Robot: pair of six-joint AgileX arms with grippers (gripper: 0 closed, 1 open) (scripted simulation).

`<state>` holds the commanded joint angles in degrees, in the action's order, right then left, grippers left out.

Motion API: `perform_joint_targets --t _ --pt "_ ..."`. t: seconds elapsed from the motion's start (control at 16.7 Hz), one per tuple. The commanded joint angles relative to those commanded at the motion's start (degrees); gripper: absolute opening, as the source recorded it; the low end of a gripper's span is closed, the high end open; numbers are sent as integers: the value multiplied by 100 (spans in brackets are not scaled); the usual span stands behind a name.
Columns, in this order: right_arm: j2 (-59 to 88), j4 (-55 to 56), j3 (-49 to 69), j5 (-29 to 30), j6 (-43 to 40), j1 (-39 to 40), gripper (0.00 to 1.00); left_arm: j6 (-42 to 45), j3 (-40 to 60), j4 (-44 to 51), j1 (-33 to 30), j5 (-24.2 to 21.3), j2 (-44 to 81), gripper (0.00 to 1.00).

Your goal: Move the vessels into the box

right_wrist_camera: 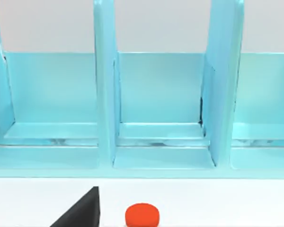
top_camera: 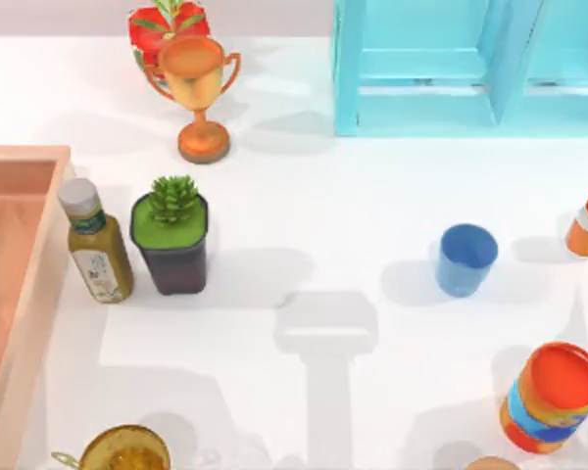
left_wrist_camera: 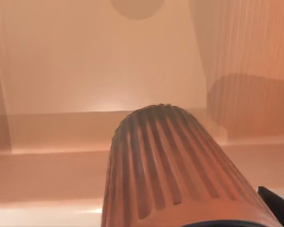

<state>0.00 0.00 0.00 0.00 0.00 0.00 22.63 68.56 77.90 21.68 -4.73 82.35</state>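
**Operator:** Salmon-tan wood at the top view's left edge is the box (top_camera: 20,284), with thick walls and a bare floor where I can see it. The light blue cup (top_camera: 465,258) stands upright on the white counter (top_camera: 304,206), well to the right, apart from everything. I read it as the vessel not yet moved.

**Second:** And the clutter?

**Operator:** A sauce bottle (top_camera: 95,243) stands just beside the box wall, with a potted succulent (top_camera: 172,235) next to it. The golden trophy (top_camera: 201,93) is further back, the turquoise shelf unit (top_camera: 451,64) at the far right, and the orange-lidded can (top_camera: 554,397) near the front right. None of those belong in the box.

**Second:** Left wrist?

**Operator:** A ribbed brown cup (left_wrist_camera: 175,165) sits close under the camera, above the box's floor (left_wrist_camera: 85,61) and inside its walls. I judge it is being carried in to be set down. Whether the left tool is clenched on it or released, I cannot tell.

**Second:** Right wrist?

**Operator:** It faces the shelf unit's compartments (right_wrist_camera: 161,94) across white counter, with a small orange cap (right_wrist_camera: 142,215) low in view. I take that arm as parked; its tool's state I cannot tell.
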Motion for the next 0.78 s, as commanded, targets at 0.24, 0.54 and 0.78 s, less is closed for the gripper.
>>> perform_joint_targets --t 0.24,0.54,0.78 --pt "0 0 0 0 0 0 100 40 -741 -771 50 -6 33 0" --pt "0 0 0 0 0 0 100 52 -800 -828 65 -7 49 8" --pt "0 0 0 0 0 0 100 52 -800 -828 65 -7 49 38"
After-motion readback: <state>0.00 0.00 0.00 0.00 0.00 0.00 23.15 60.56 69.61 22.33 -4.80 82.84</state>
